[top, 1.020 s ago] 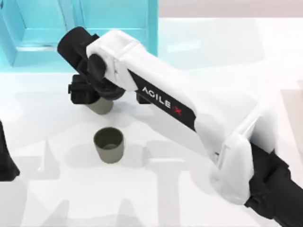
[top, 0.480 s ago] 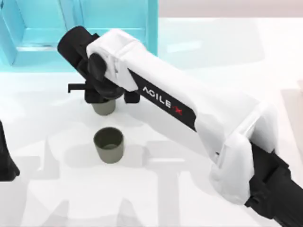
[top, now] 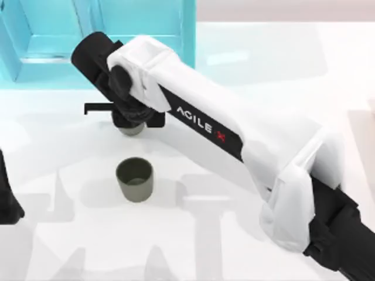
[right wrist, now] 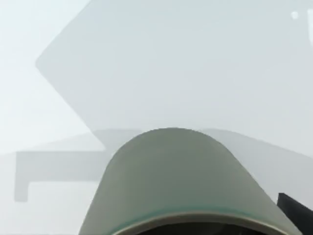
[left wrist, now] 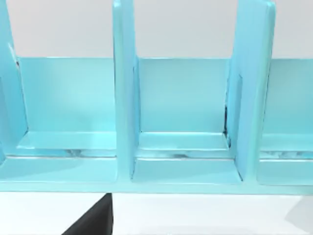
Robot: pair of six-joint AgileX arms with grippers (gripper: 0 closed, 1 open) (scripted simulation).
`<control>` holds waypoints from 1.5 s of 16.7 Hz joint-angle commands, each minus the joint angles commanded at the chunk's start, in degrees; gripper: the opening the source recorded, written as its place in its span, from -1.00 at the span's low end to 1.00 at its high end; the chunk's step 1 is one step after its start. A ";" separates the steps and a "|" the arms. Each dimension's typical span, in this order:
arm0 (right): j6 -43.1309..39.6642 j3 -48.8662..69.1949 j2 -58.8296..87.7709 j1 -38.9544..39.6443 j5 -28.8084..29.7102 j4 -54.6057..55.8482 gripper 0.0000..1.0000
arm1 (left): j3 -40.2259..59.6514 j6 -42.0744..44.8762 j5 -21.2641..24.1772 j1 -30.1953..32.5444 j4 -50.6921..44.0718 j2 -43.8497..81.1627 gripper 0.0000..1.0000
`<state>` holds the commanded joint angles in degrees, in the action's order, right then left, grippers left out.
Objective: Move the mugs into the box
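Two dark olive-grey mugs are on the white table. One mug (top: 135, 180) stands free and upright at centre left. The other mug (top: 132, 130) is just behind it, mostly hidden under my right gripper (top: 133, 120), which is shut on it. The right wrist view has this mug (right wrist: 181, 181) close up, with a black fingertip (right wrist: 295, 211) at its side. The turquoise box (top: 188, 35) stands at the back left, a short way beyond the held mug. Its open compartments and dividers (left wrist: 124, 98) face the left wrist camera.
My right arm (top: 234, 140) stretches diagonally from the front right corner across the middle of the table. The left arm (top: 7, 196) is parked at the left edge. White tabletop (top: 70, 234) lies open in front of the free mug.
The right gripper's fingers have closed in on the rear mug, which now shows less from under the gripper and sits slightly farther back. The free mug and the left arm are unmoved.
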<state>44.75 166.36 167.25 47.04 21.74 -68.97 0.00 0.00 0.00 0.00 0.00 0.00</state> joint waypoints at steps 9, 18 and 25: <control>-1.38 -6.34 -6.48 -1.11 -0.36 2.23 -1.00 | 0.00 0.00 0.00 0.00 0.00 0.00 1.00; -6.94 -39.43 -31.36 -6.80 -2.88 9.77 -1.00 | 0.00 0.00 0.00 0.00 0.00 0.00 1.00; -7.66 -42.98 -34.58 -7.32 -3.31 10.90 -1.00 | 0.00 0.00 0.00 0.00 0.00 0.00 1.00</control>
<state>37.10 123.38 132.67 39.72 18.43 -58.06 0.00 0.00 0.00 0.00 0.00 0.00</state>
